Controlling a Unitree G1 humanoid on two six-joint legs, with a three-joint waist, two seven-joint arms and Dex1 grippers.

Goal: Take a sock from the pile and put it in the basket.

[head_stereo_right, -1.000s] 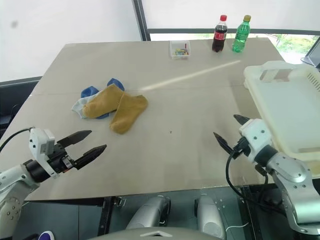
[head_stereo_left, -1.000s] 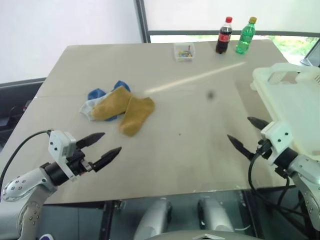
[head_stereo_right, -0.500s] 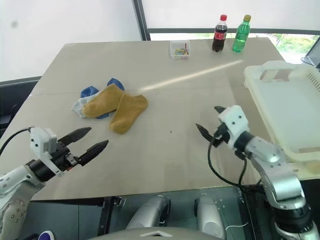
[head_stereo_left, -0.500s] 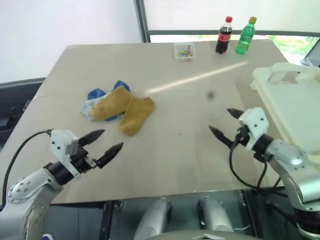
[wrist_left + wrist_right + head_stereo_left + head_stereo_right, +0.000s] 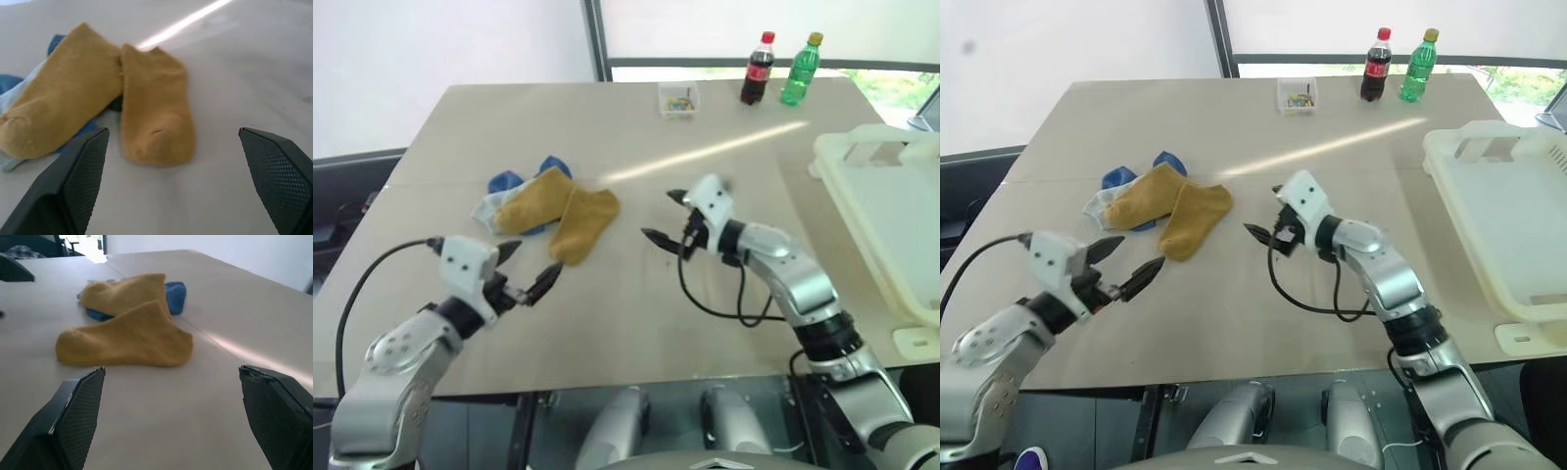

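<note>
The pile [image 5: 536, 201] lies left of the table's middle: two mustard socks over blue and light grey ones. The nearer mustard sock [image 5: 582, 225] points toward the front edge; the left wrist view shows it as the sock [image 5: 156, 103] between that gripper's fingers. My left gripper [image 5: 533, 262] hovers open just in front of this sock, not touching it. To the right of the pile, my right gripper [image 5: 660, 216] is open and empty, facing the socks [image 5: 127, 338]. The cream-white basket [image 5: 862, 157] sits at the table's right edge.
A cola bottle [image 5: 756, 69], a green bottle [image 5: 801, 70] and a small clear box [image 5: 677, 98] stand at the table's far edge. A black cable [image 5: 705, 304] loops from my right wrist over the tabletop. Bare table lies between the socks and the basket.
My right gripper swung left across the table, from beside the basket to just right of the socks. My left gripper edged forward toward the pile. Both stayed open.
</note>
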